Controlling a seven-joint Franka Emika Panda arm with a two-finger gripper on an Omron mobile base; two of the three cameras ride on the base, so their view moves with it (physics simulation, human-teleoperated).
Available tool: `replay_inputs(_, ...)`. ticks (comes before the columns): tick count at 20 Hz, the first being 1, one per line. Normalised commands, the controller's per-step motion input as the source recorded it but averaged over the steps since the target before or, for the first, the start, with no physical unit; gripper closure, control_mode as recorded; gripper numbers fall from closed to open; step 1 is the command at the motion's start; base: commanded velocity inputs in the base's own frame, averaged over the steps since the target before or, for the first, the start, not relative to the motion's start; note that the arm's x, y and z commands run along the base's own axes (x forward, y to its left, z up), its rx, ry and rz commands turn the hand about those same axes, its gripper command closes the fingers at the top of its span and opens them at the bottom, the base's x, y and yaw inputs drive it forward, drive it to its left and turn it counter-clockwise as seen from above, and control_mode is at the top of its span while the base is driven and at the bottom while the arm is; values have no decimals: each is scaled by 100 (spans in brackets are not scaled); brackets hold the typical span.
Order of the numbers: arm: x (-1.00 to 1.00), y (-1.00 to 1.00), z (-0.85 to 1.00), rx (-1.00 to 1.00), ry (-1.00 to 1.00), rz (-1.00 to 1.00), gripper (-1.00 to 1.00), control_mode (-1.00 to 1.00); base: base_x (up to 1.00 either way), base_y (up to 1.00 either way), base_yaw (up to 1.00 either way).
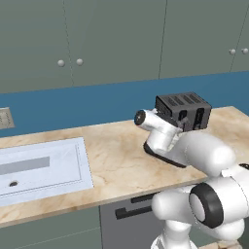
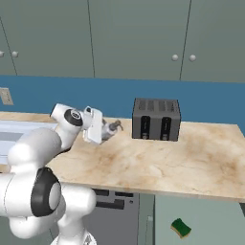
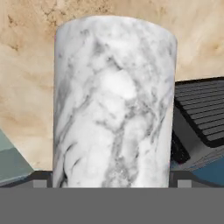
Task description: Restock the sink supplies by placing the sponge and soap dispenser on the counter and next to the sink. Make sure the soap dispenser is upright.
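Nearest, one sponge [image 2: 181, 227] lies in an open drawer, well below the surface [image 2: 158, 162] and far from where it belongs. Reaching it means going low, and the edge of the surface could catch the arm on the way down.

Further in, the gripper [image 2: 106, 130] hangs over the surface, pointing toward the toaster. Its jaws stand wide, one on each side of the single soap bottle [image 3: 113, 100], whose marbled body spans nearly the whole gap between them. Whether they press on it or only bracket it I cannot tell. In the right base view the bottle seems tilted, pump toward the toaster. With so wide a body and so little jaw travel to spare, a weak pinch could let it slip or roll. If set down at that lean, it would likely topple instead of standing upright.

Beyond it stands one toaster [image 2: 156, 119] near the back wall, close enough for a swing to knock it. The one sink [image 1: 73, 165] lies well apart on the other side of the arm.
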Motion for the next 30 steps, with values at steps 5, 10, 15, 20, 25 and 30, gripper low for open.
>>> replay_inputs(5,43,100,0,-21,6,29,100,-100,0,0,0)
replay_inputs(10,2,100,-1,-29,2,10,100,-100,0,0,0)
replay_inputs(15,21,89,-1,-28,2,0,100,-100,0,0,0)
replay_inputs(20,12,46,-9,-15,7,0,100,-100,0,0,0)
replay_inputs(25,0,37,-12,-5,0,-2,100,-100,0,0,0)
replay_inputs(30,14,51,-11,-9,-2,-12,100,-100,0,0,0)
